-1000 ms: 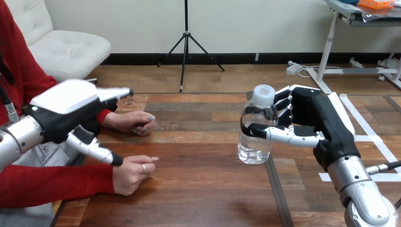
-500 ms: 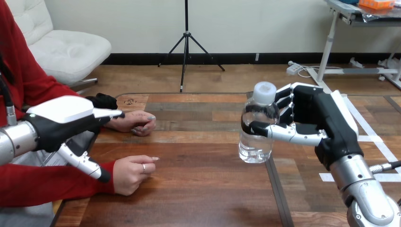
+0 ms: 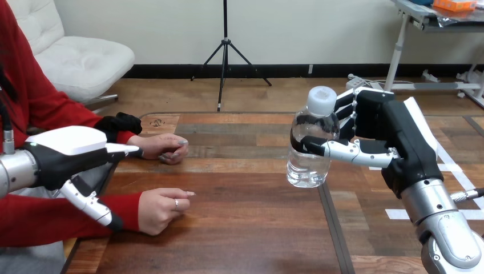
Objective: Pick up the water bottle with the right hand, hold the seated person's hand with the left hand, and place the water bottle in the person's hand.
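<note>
A clear water bottle (image 3: 310, 142) with a white cap hangs upright well above the table, right of centre. My right hand (image 3: 381, 134) is shut on it, thumb across the front and fingers behind. My left hand (image 3: 65, 153) is open at the left, fingers straight and pointing right, thumb hanging down over the person's red sleeve. The person's near hand (image 3: 162, 209) rests loosely curled on the table, just right of my thumb and apart from it. The person's far hand (image 3: 162, 147) lies on the table beyond my fingertips.
The wooden table (image 3: 240, 228) stretches between the two hands, with a dark seam (image 3: 334, 228) running toward me under the bottle. The person's red-sleeved forearm (image 3: 40, 222) lies along the table's left edge.
My left hand has dropped lower and drawn back to the left, over the person's near forearm. My right hand has lifted the bottle slightly.
</note>
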You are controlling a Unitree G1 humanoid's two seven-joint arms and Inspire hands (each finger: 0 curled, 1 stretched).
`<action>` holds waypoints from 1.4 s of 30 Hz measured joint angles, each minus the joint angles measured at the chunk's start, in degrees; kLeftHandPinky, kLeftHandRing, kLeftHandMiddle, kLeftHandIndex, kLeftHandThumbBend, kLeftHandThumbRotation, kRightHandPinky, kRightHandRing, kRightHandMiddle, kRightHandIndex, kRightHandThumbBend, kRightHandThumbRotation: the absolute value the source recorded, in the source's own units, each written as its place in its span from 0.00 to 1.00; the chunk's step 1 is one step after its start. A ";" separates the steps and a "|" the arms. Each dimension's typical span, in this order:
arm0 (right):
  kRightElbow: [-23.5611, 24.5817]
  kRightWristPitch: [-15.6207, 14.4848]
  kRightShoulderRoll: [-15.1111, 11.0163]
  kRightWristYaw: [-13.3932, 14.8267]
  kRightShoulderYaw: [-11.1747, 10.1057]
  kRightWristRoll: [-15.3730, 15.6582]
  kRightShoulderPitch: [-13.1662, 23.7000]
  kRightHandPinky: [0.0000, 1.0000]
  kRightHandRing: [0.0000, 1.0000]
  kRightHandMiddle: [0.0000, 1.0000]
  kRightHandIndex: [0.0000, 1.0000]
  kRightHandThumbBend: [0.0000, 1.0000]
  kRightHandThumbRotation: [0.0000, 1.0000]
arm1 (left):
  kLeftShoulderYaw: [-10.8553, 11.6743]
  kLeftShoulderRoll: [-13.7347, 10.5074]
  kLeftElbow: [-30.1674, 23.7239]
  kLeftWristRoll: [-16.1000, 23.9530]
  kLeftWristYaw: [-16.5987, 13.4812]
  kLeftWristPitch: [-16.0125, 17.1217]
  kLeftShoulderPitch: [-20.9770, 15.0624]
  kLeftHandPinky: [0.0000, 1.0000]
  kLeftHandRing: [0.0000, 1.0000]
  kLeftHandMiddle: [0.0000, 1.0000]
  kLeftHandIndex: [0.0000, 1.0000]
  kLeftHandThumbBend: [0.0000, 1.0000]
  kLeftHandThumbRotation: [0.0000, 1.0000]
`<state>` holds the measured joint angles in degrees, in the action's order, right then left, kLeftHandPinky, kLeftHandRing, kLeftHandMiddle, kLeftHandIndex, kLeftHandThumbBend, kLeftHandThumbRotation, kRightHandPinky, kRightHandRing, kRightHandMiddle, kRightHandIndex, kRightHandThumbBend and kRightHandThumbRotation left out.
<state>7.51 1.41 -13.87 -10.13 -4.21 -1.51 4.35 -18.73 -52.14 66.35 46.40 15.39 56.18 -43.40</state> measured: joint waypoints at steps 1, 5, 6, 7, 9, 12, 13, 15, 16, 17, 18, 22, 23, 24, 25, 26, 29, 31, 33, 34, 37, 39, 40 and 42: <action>0.20 -0.19 0.00 0.00 -0.02 0.02 0.00 0.21 0.27 0.38 0.41 0.81 0.00 | -0.23 -0.17 0.12 0.00 0.19 0.02 -0.14 0.84 0.93 0.95 0.97 1.00 0.61; 0.96 -1.14 -0.03 0.01 -0.08 0.23 0.00 0.22 0.28 0.38 0.41 0.81 0.00 | -0.96 -0.70 0.83 -0.14 1.82 -0.09 -0.93 0.86 0.93 0.95 0.98 1.00 0.61; 1.11 -1.35 -0.04 0.02 -0.09 0.29 0.00 0.22 0.27 0.38 0.41 0.81 0.00 | -1.06 -0.79 1.03 -0.22 2.27 -0.19 -1.12 0.86 0.93 0.95 0.98 1.00 0.61; 1.23 -1.51 -0.06 0.02 -0.11 0.35 0.00 0.22 0.27 0.38 0.41 0.81 0.00 | -1.20 -0.89 1.21 -0.23 2.62 -0.34 -1.33 0.86 0.93 0.95 0.98 1.00 0.61; 1.41 -1.83 -0.08 0.04 -0.15 0.44 0.00 0.21 0.27 0.38 0.41 0.81 0.00 | -1.61 -1.10 1.53 -0.23 2.99 -0.69 -1.69 0.86 0.93 0.95 0.98 1.00 0.61; 1.61 -2.45 -0.08 0.06 -0.23 0.45 0.00 0.21 0.26 0.38 0.41 0.80 0.00 | -2.25 -1.40 1.65 -0.22 3.02 -1.26 -1.99 0.85 0.92 0.95 0.98 1.00 0.60; 1.65 -2.64 -0.08 0.06 -0.26 0.44 0.00 0.21 0.26 0.38 0.41 0.80 0.00 | -2.47 -1.48 1.67 -0.21 3.02 -1.46 -2.10 0.85 0.92 0.94 0.98 1.00 0.59; 1.69 -3.00 -0.08 0.09 -0.30 0.44 0.00 0.21 0.26 0.38 0.41 0.80 0.00 | -2.93 -1.57 1.70 -0.12 3.02 -1.93 -2.32 0.85 0.92 0.94 0.98 1.00 0.59; 1.72 -3.21 -0.08 0.11 -0.31 0.44 0.00 0.21 0.26 0.38 0.41 0.80 0.00 | -3.19 -1.60 1.72 -0.05 3.01 -2.20 -2.45 0.84 0.91 0.94 0.98 1.00 0.58; 1.75 -3.42 -0.08 0.12 -0.32 0.44 0.00 0.21 0.26 0.38 0.41 0.80 0.00 | -3.44 -1.62 1.73 0.08 3.01 -2.46 -2.58 0.84 0.91 0.94 0.98 1.00 0.58; 1.79 -3.63 -0.08 0.13 -0.32 0.44 0.00 0.21 0.26 0.38 0.41 0.80 0.00 | -3.64 -1.61 1.75 0.25 3.00 -2.69 -2.71 0.84 0.91 0.94 0.97 1.00 0.58; 2.04 -4.24 -0.08 0.15 -0.32 0.45 0.00 0.20 0.26 0.37 0.41 0.80 0.00 | -4.50 -1.59 1.91 0.50 2.91 -3.52 -3.04 0.83 0.90 0.93 0.96 1.00 0.57; 2.11 -4.33 -0.08 0.16 -0.32 0.45 0.00 0.20 0.25 0.37 0.40 0.80 0.00 | -4.80 -1.54 1.98 0.65 2.77 -3.75 -3.14 0.83 0.90 0.93 0.96 1.00 0.56; 2.18 -4.39 -0.08 0.17 -0.33 0.45 0.00 0.20 0.25 0.37 0.40 0.80 0.00 | -5.02 -1.49 2.03 0.84 2.63 -3.98 -3.20 0.83 0.90 0.93 0.96 1.00 0.56; 2.26 -4.43 -0.08 0.17 -0.34 0.45 0.00 0.20 0.25 0.36 0.40 0.80 0.00 | -5.24 -1.45 2.08 1.06 2.39 -4.21 -3.23 0.82 0.90 0.93 0.96 1.00 0.56; 2.36 -4.48 -0.08 0.18 -0.35 0.44 0.00 0.19 0.25 0.36 0.40 0.80 0.00 | -5.50 -1.38 2.12 1.31 2.06 -4.36 -3.25 0.82 0.89 0.93 0.96 1.00 0.56; 2.66 -4.62 -0.08 0.20 -0.38 0.43 0.00 0.19 0.24 0.36 0.40 0.80 0.00 | -6.35 -1.08 2.29 1.80 1.04 -4.91 -3.25 0.82 0.89 0.92 0.95 1.00 0.55; 2.86 -4.75 -0.08 0.20 -0.41 0.40 0.00 0.19 0.24 0.35 0.40 0.80 0.00 | -7.01 -0.76 2.53 2.12 0.31 -5.38 -3.26 0.81 0.89 0.92 0.95 1.00 0.54; 3.05 -4.82 -0.08 0.20 -0.44 0.38 0.00 0.19 0.24 0.36 0.40 0.81 0.00 | -7.57 -0.41 2.80 2.61 -0.31 -5.89 -3.27 0.81 0.88 0.92 0.95 1.00 0.55; 3.16 -4.86 -0.08 0.20 -0.45 0.37 0.00 0.19 0.24 0.36 0.40 0.81 0.00 | -7.98 -0.24 2.88 3.17 -0.89 -6.20 -3.28 0.81 0.88 0.92 0.95 1.00 0.55; 3.52 -5.02 -0.08 0.23 -0.52 0.38 0.00 0.19 0.24 0.36 0.40 0.81 0.00 | -9.67 0.28 3.00 5.21 -3.23 -7.10 -3.28 0.80 0.88 0.92 0.95 1.00 0.57; 3.73 -5.18 -0.08 0.24 -0.57 0.39 0.01 0.19 0.24 0.36 0.40 0.81 0.00 | -10.99 0.64 3.05 6.89 -5.11 -7.73 -3.28 0.80 0.88 0.92 0.96 1.00 0.59; 3.88 -5.34 -0.08 0.26 -0.60 0.39 0.00 0.19 0.24 0.36 0.40 0.81 0.00 | -11.61 0.86 3.15 7.58 -5.84 -8.06 -3.28 0.80 0.88 0.92 0.96 1.00 0.59; 4.15 -5.76 -0.08 0.31 -0.64 0.39 0.00 0.18 0.24 0.36 0.41 0.81 0.00 | -12.55 1.36 3.49 8.49 -6.82 -8.64 -3.28 0.81 0.88 0.92 0.96 1.00 0.59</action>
<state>11.67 -4.35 -13.95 -9.82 -4.86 -1.11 4.36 -31.28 -50.78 69.84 54.90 8.57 47.54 -46.68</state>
